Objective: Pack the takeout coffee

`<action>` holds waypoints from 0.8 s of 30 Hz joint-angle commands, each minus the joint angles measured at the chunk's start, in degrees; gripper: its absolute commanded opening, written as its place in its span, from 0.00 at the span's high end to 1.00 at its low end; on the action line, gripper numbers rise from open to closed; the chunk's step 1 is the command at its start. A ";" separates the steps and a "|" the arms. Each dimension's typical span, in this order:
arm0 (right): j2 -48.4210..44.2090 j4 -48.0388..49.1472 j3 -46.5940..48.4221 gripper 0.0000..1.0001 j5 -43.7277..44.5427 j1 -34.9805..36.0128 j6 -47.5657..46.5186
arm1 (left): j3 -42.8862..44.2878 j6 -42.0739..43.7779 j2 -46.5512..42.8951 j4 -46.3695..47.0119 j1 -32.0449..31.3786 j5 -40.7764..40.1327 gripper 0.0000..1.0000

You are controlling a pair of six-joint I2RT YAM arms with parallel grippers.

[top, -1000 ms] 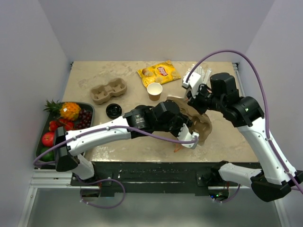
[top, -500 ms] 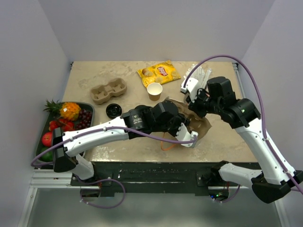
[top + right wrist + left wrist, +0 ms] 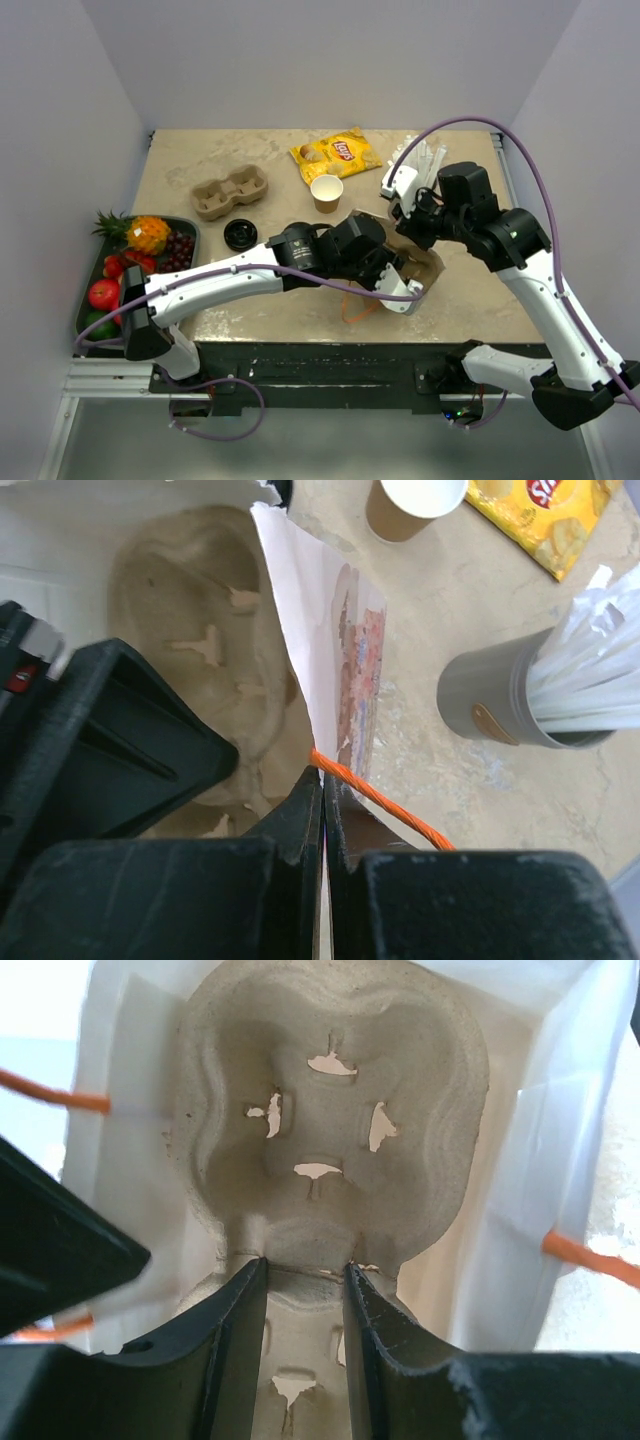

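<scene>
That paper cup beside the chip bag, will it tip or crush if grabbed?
Probably light: the cup shows only white inside, so a nudge may tip it. With the lid off, its thin rim likely squashes under a squeeze.

My left arm and right arm are white tubes with black joints, each trailing a purple cable; my left gripper has matte black fingers.

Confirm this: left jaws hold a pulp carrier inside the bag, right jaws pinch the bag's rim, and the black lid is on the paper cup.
Not the lid. The top view shows the black lid lying on the table, apart from the open paper cup. The rest stands.
</scene>
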 commanded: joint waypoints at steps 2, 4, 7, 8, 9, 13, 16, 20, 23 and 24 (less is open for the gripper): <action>-0.71 0.14 2.23 1.00 -6.00 -0.09 0.25 | 0.56 0.32 2.27 5.45 -0.07 1.66 1.00; -0.79 -0.38 2.58 1.00 -6.88 -0.09 0.26 | -0.49 1.19 2.54 7.73 -0.07 1.04 1.00; -0.97 -0.73 2.58 1.00 -8.19 -0.09 -0.10 | -1.73 2.86 2.98 8.80 -0.07 0.87 1.00; -0.97 -0.82 2.41 1.00 -8.20 -0.09 -0.01 | -1.21 3.13 3.41 7.93 -0.07 0.69 1.00; -1.06 -0.82 2.23 1.00 -7.94 -0.09 0.08 | -0.25 3.22 4.81 6.44 -0.07 0.34 1.00; -0.88 -0.91 2.05 1.00 -5.74 -0.01 -0.53 | 4.33 1.64 6.58 0.11 0.02 -1.59 1.00; -0.71 -0.82 2.67 1.00 -5.91 -0.09 -0.71 | 4.60 1.81 6.76 -1.83 -0.07 -2.64 1.00; -0.27 -0.82 3.54 1.00 -6.09 -0.09 -1.06 | 5.04 1.37 8.69 -3.50 -0.07 -5.36 1.00; 0.26 -1.35 4.25 1.00 -5.91 0.00 -1.59 | 6.79 0.23 10.71 -6.58 -0.16 -8.88 1.00; 0.26 -1.44 4.34 1.00 -5.48 0.08 -1.76 | 7.32 -0.12 10.89 -7.89 -0.07 -10.11 1.00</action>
